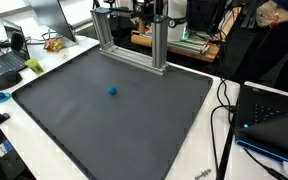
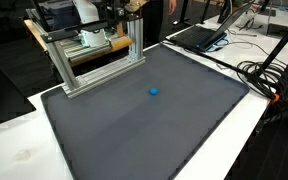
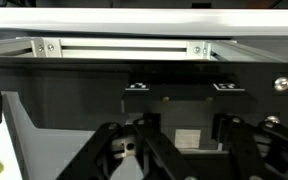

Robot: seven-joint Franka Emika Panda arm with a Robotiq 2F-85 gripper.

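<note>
Near the middle of the dark mat (image 1: 74,120) that covers most of the desk (image 2: 14,140) lies a small blue ball (image 1: 111,90), alone and well apart from everything else; both exterior views show it (image 2: 153,91). It sits a little closer to the mat's far edge than to its near one. On that far edge, at a corner of the mat, stands an aluminium frame (image 1: 134,45) of upright posts and cross rails.

The pincer (image 3: 179,162) shows clearly only in the wrist view. Its black finger linkages rise from the bottom of the picture, with one of the frame's rails (image 3: 124,47) running straight across close in front. Its tips are cut off by the picture's edge, so I cannot tell whether it stands wide or narrow, and nothing shows between the fingers.

The ball does not appear in the wrist view at all. Judging from that, the pincer hangs by the frame at the far edge, and the ball lies out from it toward the mat's centre. Being round, the ball has no long axis to line up with.
</note>
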